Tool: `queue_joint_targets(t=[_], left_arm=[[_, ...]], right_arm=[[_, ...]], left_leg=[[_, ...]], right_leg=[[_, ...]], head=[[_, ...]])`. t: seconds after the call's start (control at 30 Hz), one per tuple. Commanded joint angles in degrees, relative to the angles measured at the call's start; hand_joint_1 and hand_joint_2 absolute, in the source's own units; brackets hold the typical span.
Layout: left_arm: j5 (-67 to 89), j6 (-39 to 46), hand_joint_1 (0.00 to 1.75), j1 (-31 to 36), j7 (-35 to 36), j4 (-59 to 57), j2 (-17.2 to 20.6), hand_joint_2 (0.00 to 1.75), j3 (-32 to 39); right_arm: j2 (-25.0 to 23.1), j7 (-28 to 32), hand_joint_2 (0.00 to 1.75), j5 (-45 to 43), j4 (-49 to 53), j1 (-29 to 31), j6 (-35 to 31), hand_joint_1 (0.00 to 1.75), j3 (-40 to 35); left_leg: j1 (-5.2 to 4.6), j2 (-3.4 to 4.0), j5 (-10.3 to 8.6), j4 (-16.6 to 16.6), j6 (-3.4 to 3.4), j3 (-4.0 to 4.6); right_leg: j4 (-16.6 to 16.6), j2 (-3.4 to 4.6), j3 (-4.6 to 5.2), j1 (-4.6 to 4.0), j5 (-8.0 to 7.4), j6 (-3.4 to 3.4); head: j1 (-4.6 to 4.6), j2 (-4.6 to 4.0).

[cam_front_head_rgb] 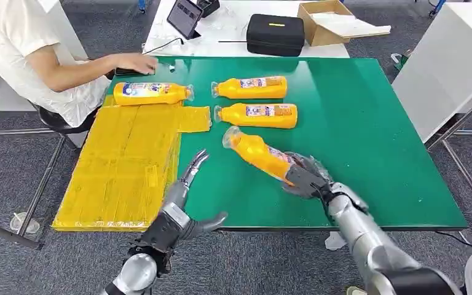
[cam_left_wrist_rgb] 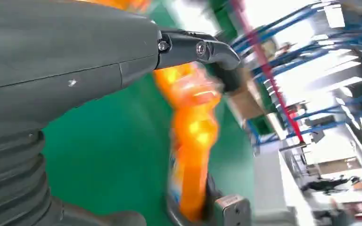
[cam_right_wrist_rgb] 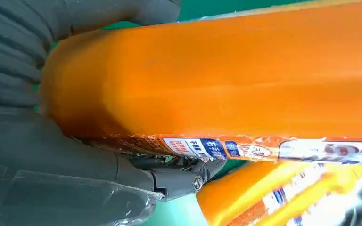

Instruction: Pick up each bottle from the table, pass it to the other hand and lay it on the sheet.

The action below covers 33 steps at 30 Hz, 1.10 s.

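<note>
Left hand (cam_front_head_rgb: 181, 206) sits nearest the camera, low over the bench's (cam_front_head_rgb: 375, 153) near edge, fingers (cam_front_head_rgb: 195, 165) released and spread, thumb out to the side, holding nothing. It hovers just beside the yellow sheet (cam_front_head_rgb: 123, 166), which lies flat along the bench's left edge.

Right hand (cam_front_head_rgb: 304, 177) grasps the held bottle (cam_front_head_rgb: 261, 155) at its base end, fingers wrapped around the orange body. Right wrist view confirms the clasp: the orange body (cam_right_wrist_rgb: 217, 75) fills the hand, label strip along one side. In the head view the bottle's long axis runs diagonally, clear cap end pointing up-left toward the sheet and the far bench, base toward the robot. Whether it is lifted or grazing the green surface cannot be told.

Step in hand, by judgement: the pickup is made and the pass to the other hand is about to start. The hands are near but apart. The next move calls for bringing the cap end across to the left hand, closing those fingers on the neck half, then letting go with the right.

One bottle on the sheet (cam_front_head_rgb: 152, 93) lies at its far end, cap to the right. Two waiting bottles, the far one (cam_front_head_rgb: 250, 87) and the nearer one (cam_front_head_rgb: 257, 115), lie on the green surface, caps to the left, parallel.

A seated person (cam_front_head_rgb: 43, 55) rests a hand (cam_front_head_rgb: 136, 62) at the far left corner.
</note>
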<state>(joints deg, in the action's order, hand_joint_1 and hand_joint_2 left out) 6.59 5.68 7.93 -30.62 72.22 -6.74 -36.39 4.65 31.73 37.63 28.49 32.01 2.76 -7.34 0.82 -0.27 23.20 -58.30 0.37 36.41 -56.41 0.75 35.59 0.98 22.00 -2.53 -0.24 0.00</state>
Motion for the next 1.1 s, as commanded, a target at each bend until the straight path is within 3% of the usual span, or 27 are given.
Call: queue_joint_targets(t=[0.03, 0.4, 0.57, 0.73, 0.87, 1.1], left_arm=[[-22.02, -3.82, 0.0, -3.11, 1.44, -3.05, -4.82, 1.75, 4.61], [-22.77, -3.25, 0.0, -3.21, 1.08, -2.65, -4.04, 1.75, 3.7], [-18.82, -2.92, 0.0, -3.93, 0.15, -1.38, -1.88, 1.75, 0.85], [-17.72, -3.28, 0.0, -0.8, 0.54, -4.3, -2.8, 1.75, 0.74], [-20.13, -4.26, 0.0, 1.07, 2.13, -6.19, -4.19, 1.75, 2.02], [-21.69, -5.0, 0.0, 2.22, 1.71, -6.49, -4.72, 1.75, 1.28]], right_arm=[[-4.52, -0.19, 1.75, -13.6, 19.52, -11.87, -2.61, 1.75, 1.66], [-4.69, -0.51, 1.75, -15.79, 22.15, -13.02, -4.14, 1.75, 0.87], [-5.77, -0.66, 1.75, -18.53, 23.7, -12.91, -7.29, 1.75, -0.48], [-7.79, 0.46, 1.75, -16.77, 19.8, -10.43, 0.35, 1.75, -11.73], [-10.71, 2.88, 1.75, -16.4, 19.85, -10.19, 2.55, 1.75, -18.26], [-7.82, 6.59, 1.75, -17.13, 24.75, -11.71, 4.25, 1.75, -26.64]], left_leg=[[0.04, -0.07, 0.03, 0.06, 0.01, -0.04], [0.0, 0.0, -0.01, 0.03, 0.06, 0.54], [-0.01, 0.01, -0.02, 0.04, 0.05, 0.65], [0.01, 0.09, -0.03, 0.02, 0.03, 0.73], [0.06, 0.16, -0.01, 0.02, 0.02, 0.67], [0.08, -0.02, -0.04, 0.0, 0.03, 0.69]], right_leg=[[0.06, -0.14, -0.1, -0.07, 0.07, 0.12], [0.0, -0.06, 0.41, -0.01, 0.07, 0.08], [0.0, -0.03, 0.52, 0.0, 0.07, 0.08], [-0.02, 0.07, 0.64, -0.01, 0.02, 0.07], [-0.02, 0.1, 0.61, -0.07, 0.02, 0.11], [-0.01, -0.04, 0.56, -0.07, 0.08, 0.07]], head=[[-0.02, 0.0], [0.0, 0.0], [0.0, 0.0], [-0.04, 0.0], [-0.02, 0.0], [0.0, 0.0]])
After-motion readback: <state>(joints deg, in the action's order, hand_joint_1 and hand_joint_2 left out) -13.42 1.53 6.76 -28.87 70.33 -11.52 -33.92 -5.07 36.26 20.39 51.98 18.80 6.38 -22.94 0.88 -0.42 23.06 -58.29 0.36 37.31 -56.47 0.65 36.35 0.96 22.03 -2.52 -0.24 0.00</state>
